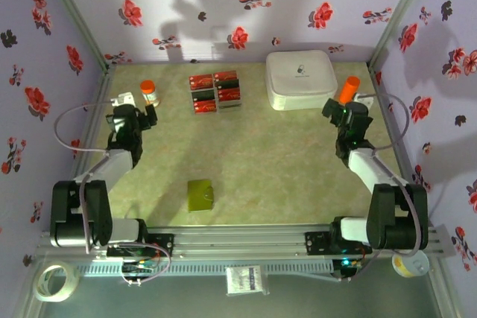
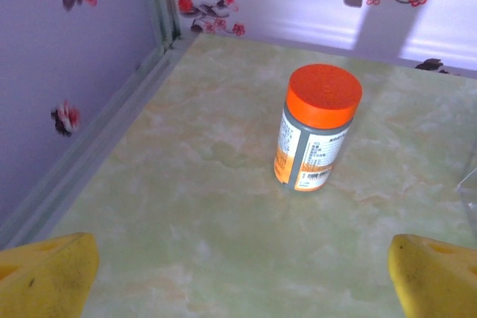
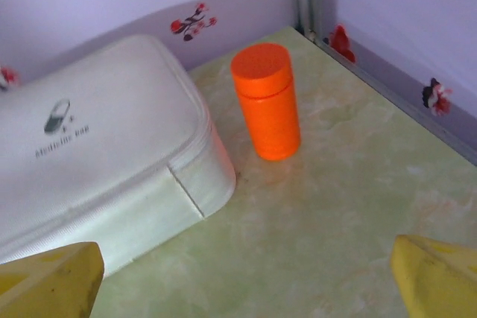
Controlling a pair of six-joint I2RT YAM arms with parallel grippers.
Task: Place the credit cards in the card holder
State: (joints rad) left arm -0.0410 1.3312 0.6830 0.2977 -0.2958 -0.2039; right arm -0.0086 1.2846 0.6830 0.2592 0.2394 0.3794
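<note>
Cards (image 1: pixel 215 91) and holder (image 1: pixel 200 194) lie apart in the top view; left hand (image 2: pixel 242 281), wide, faces a bottle (image 2: pixel 317 132); right hand (image 3: pixel 242 277), wide, an orange tube (image 3: pixel 268 102).

White rounded box (image 3: pixel 97 147): pill logo, caption I can't read. Orange-capped grey bottle (image 2: pixel 313 147) far left of it: label print too small.

light: bright, violet-tinted, overhead | shadows: dark shapes thrown on back wall (image 1: pixel 186 13) | focus: mostly sharp
</note>
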